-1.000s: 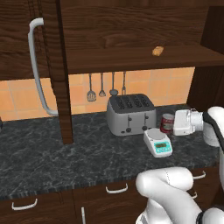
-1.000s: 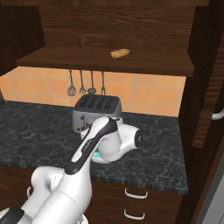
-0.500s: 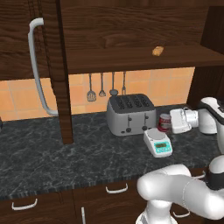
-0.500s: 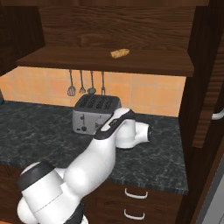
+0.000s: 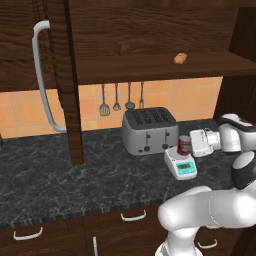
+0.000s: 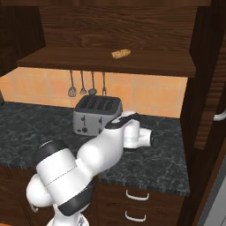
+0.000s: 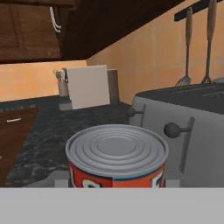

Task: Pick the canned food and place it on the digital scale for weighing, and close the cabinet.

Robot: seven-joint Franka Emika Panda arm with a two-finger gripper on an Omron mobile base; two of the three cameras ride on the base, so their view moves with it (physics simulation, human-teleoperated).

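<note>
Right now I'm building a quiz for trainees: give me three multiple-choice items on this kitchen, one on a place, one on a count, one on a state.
1. Where is the canned food?
A. on the shelf
B. in the pincer, right of the toaster
C. in a drawer

2. How many utensils hang on the wall?
A. two
B. six
C. four

3. How is the cabinet?
A. door open
B. shut
C. door missing

Answers:
1 B: the can is held right of the toaster, over the digital scale.
2 C: four hang above the toaster.
3 A: the door stands edge-on, swung outward.
</note>
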